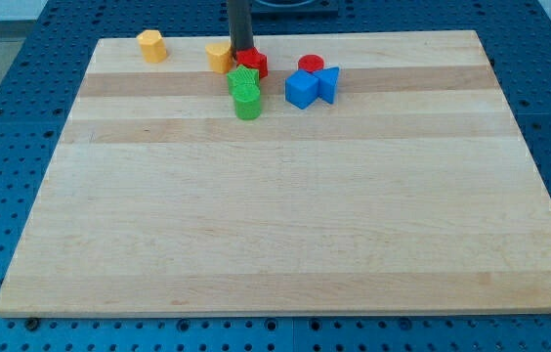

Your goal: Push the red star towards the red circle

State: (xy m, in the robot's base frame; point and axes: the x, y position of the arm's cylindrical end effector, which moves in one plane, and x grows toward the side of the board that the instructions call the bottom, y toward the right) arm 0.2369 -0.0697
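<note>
Near the view's top edge, my tip (243,49), a bare rod clamping nothing, touches the red star (253,63). Red circle (311,65) lies near, to the view's right; gap unclosed. Green blocks (245,90), blue blocks (311,86), yellow blocks (220,57) crowd nearby.

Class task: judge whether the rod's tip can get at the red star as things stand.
Probably yes: my tip already sits at the red star's upper-left edge, with nothing between them.
</note>
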